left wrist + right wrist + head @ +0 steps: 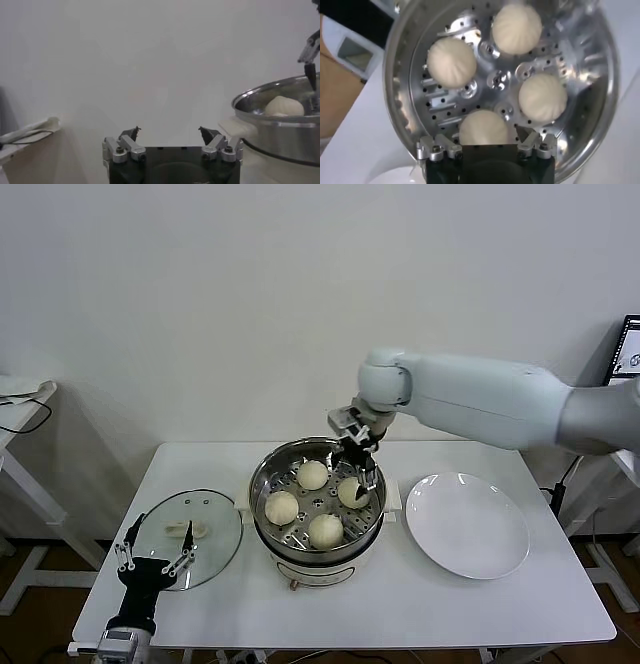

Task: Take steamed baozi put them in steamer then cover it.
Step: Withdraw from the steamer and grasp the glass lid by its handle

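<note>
Place: lab or test room.
Evidence: bare white wall, plain white table, monitor at edge.

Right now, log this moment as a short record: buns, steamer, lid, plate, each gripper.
baozi: four, all on the perforated tray of the steamer
nearest bun to right gripper: baozi, released
cover: flat on the table, left of the steamer, not yet on
plate: right of the steamer, nothing on it
right gripper: open, over the steamer's right side
left gripper: open, at the table's front left by the cover
</note>
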